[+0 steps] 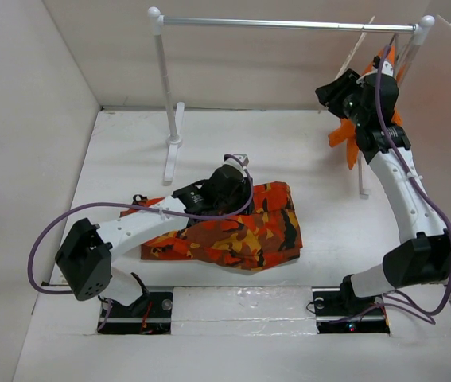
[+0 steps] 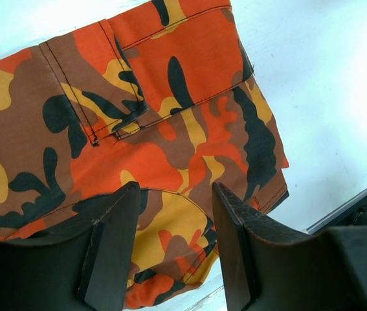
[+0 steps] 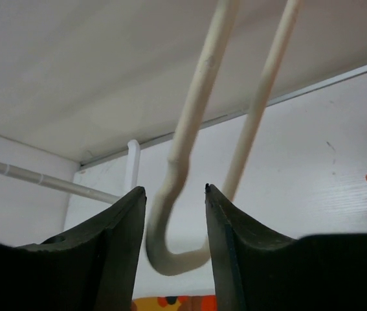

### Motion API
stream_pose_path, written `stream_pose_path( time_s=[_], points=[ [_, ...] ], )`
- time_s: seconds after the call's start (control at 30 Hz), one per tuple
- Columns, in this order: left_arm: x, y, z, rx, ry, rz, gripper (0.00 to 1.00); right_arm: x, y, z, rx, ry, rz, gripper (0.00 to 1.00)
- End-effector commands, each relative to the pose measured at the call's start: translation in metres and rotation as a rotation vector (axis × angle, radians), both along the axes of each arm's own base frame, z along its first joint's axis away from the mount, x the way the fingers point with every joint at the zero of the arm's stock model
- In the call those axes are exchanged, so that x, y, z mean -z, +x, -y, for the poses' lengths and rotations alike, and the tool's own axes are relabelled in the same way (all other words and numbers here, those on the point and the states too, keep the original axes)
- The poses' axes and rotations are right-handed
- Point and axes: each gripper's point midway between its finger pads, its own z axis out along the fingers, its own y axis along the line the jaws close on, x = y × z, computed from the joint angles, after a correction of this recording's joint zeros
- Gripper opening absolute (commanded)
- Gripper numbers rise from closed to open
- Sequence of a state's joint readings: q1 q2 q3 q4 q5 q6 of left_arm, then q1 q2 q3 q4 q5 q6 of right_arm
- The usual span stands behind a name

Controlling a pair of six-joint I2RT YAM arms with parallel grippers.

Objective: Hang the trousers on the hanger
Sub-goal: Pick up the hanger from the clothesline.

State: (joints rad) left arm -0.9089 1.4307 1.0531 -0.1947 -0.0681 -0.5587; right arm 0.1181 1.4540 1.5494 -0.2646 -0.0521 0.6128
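Our left gripper (image 2: 175, 189) gapes over the trousers (image 2: 170, 129), frame left; right gripper (image 3: 174, 191) straddles the hanger (image 3: 193, 110), centre, clamping unclear to us.

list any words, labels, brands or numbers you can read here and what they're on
No text can be read in any of the three views.
Trousers: camouflage print only, no label lettering shows.
Hanger: plain, unmarked.
Silver rail: plain.
Left arm's base: any marking there is too small to tell.
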Motion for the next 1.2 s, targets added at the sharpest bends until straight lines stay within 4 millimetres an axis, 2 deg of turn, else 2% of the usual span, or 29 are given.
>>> stream_pose_path(
  time_s=[0.0,0.07,0.17,0.27,0.3,0.37,0.4,0.47,0.5,0.57,0.6,0.63,0.67,0.7,0.73,0.77,0.8,0.87,0.9,1.0,1.03,1.07,1.17],
  points=[
    [-0.013,0.001,0.001,-0.006,-0.045,0.029,0.44,-0.051,-0.003,-0.004,-0.015,0.046,0.171,0.47],
    [-0.013,0.002,0.002,-0.009,-0.044,0.026,0.43,-0.056,-0.006,-0.004,-0.016,0.038,0.190,0.36],
    [-0.015,0.005,0.002,-0.017,-0.038,0.031,0.43,-0.068,-0.011,-0.004,-0.026,0.031,0.228,0.27],
    [-0.023,0.011,0.003,-0.017,-0.017,0.058,0.44,-0.083,-0.018,-0.001,-0.025,-0.011,0.270,0.21],
    [-0.035,0.016,0.006,-0.017,-0.024,0.078,0.44,-0.081,-0.019,-0.001,-0.026,-0.029,0.258,0.20],
    [-0.041,0.018,0.006,-0.009,0.004,0.087,0.45,-0.095,-0.027,0.003,-0.019,-0.074,0.286,0.15],
    [-0.058,0.022,0.010,-0.006,-0.020,0.107,0.45,-0.095,-0.030,0.005,-0.014,-0.092,0.278,0.14],
    [-0.076,0.027,0.010,-0.008,-0.041,0.134,0.45,-0.093,-0.034,0.007,-0.015,-0.121,0.270,0.13],
    [-0.094,0.030,0.014,-0.005,-0.069,0.160,0.45,-0.092,-0.040,0.013,-0.004,-0.130,0.260,0.13],
    [-0.112,0.031,0.015,0.002,-0.101,0.170,0.45,-0.079,-0.044,0.014,-0.007,-0.149,0.237,0.11],
    [-0.131,0.032,0.019,0.008,-0.135,0.191,0.45,-0.076,-0.050,0.017,0.002,-0.160,0.225,0.10],
    [-0.141,0.030,0.022,0.024,-0.156,0.195,0.45,-0.072,-0.053,0.019,0.006,-0.183,0.219,0.09],
    [-0.149,0.029,0.024,0.033,-0.174,0.199,0.45,-0.067,-0.055,0.020,0.006,-0.197,0.205,0.04],
    [-0.168,0.029,0.027,0.039,-0.208,0.220,0.44,-0.055,-0.055,0.023,0.017,-0.216,0.177,0.02],
    [-0.176,0.031,0.028,0.045,-0.226,0.223,0.44,-0.055,-0.058,0.026,0.020,-0.241,0.186,0.00],
    [-0.197,0.031,0.033,0.055,-0.267,0.238,0.43,-0.054,-0.059,0.028,0.027,-0.265,0.196,0.00],
    [-0.203,0.030,0.036,0.076,-0.286,0.232,0.42,-0.058,-0.059,0.034,0.055,-0.281,0.206,0.00],
    [-0.202,0.032,0.039,0.077,-0.282,0.226,0.42,-0.059,-0.056,0.035,0.058,-0.309,0.213,0.00],
    [-0.211,0.032,0.040,0.083,-0.299,0.234,0.41,-0.070,-0.056,0.038,0.073,-0.320,0.235,0.00],
    [-0.211,0.033,0.047,0.089,-0.311,0.214,0.40,-0.076,-0.044,0.049,0.109,-0.389,0.226,0.00],
    [-0.210,0.033,0.048,0.090,-0.315,0.208,0.40,-0.095,-0.045,0.053,0.127,-0.417,0.259,0.00],
    [-0.213,0.032,0.049,0.093,-0.325,0.206,0.40,-0.092,-0.041,0.055,0.131,-0.436,0.242,0.00],
    [-0.224,0.028,0.051,0.101,-0.364,0.203,0.40,-0.113,-0.046,0.062,0.165,-0.486,0.288,0.00]
  ],
)
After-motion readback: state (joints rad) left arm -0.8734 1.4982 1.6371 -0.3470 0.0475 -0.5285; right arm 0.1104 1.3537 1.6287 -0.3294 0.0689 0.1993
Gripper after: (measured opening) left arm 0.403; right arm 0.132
